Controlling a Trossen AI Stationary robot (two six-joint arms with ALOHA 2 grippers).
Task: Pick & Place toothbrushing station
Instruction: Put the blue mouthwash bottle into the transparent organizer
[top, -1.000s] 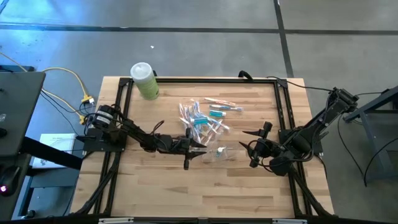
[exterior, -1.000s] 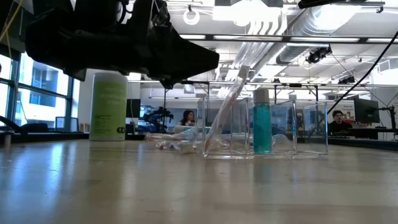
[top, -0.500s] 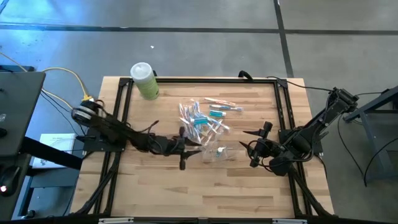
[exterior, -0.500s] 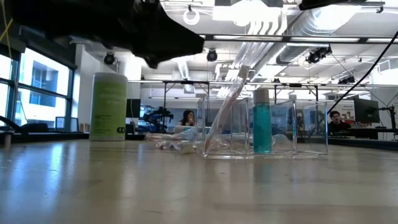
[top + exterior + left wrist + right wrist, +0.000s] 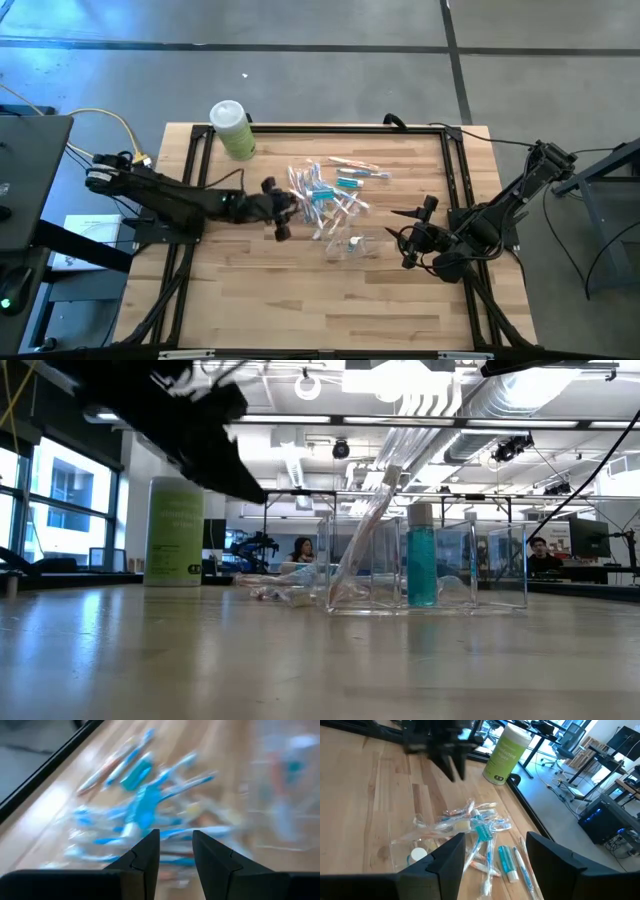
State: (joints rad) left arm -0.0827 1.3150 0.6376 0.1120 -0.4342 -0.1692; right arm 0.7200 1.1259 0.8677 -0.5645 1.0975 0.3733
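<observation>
A pile of thin clear-white toothbrushes with teal and orange parts (image 5: 325, 193) lies on the wooden table, right of centre toward the far side. The see-through holder (image 5: 355, 245) stands just nearer. In the low view one toothbrush (image 5: 365, 530) leans inside the holder beside an upright teal tube (image 5: 421, 560). My left gripper (image 5: 282, 226) hovers left of the pile, open and holding nothing; its wrist view is blurred, with the pile (image 5: 145, 805) ahead of the fingers. My right gripper (image 5: 405, 238) waits open to the right of the holder, facing the pile (image 5: 475, 827).
A light-green bottle with a white cap (image 5: 232, 130) stands at the table's far left corner. Black frame rails (image 5: 200, 180) (image 5: 455, 170) run along the left and right sides of the table. Bare wood (image 5: 320, 305) stretches across the near half of the table.
My left gripper has drawn back from beside the holder, toward the table's left and far edges. It has tipped from pointing steeply down to a slant. The toothbrush in the holder and the pile have stayed where they were.
</observation>
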